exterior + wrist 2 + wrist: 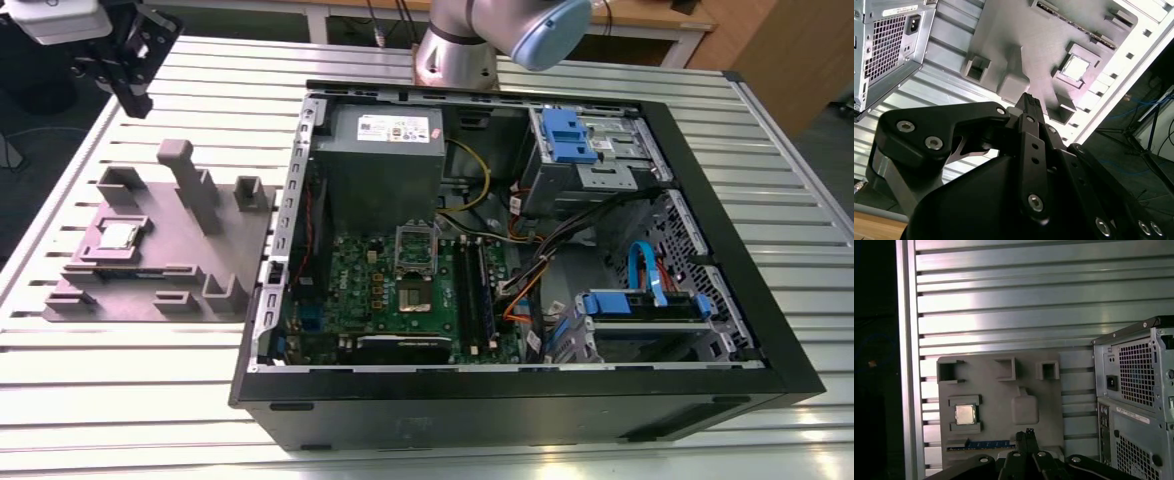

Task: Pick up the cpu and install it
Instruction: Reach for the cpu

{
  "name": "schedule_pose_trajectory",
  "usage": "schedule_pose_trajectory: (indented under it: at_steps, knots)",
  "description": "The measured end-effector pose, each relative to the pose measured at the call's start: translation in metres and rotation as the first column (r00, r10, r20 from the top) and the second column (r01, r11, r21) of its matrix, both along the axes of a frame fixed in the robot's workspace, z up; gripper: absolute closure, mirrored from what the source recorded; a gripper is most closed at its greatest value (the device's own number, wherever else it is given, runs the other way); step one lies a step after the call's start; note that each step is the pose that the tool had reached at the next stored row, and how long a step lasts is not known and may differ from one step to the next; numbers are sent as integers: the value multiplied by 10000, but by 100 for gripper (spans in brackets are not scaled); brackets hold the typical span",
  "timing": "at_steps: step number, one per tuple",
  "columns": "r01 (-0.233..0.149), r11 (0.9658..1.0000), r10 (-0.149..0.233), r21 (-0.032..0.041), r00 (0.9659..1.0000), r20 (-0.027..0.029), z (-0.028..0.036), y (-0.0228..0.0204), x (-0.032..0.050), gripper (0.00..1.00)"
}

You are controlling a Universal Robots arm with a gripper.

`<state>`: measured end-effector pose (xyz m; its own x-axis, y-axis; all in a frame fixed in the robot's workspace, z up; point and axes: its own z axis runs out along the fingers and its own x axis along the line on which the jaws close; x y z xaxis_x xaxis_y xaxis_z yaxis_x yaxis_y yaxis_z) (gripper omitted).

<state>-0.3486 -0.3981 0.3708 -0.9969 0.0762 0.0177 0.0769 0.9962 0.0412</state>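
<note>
The pincer (136,103), closed and empty, hangs over the desk (134,380); the cpu (120,236) sits well apart from it, in a grey fixture (187,255).

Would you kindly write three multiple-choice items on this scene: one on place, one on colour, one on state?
1. The large flat motherboard in the open black computer case is: A red; B white; C green.
2. The small square silvery cpu lies: A on the floor; B in a recess of the grey moulded fixture; C in the motherboard's socket.
3. The black end effector is: A empty; B holding the cpu; C inside the case.
Key: 1 C, the board is green; 2 B, the chip sits in the fixture's pocket; 3 A, it grips nothing.
</note>
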Motion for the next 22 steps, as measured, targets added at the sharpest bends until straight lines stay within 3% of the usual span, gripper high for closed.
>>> schedule_pose_trajectory:
  at_steps: [17, 22]
  knots:
    - [0, 10000, 0, 0, 10000, -4, -11, 0, -155, 90]
    - [0, 10000, 0, -1, 10000, -5, -11, 0, -165, 90]
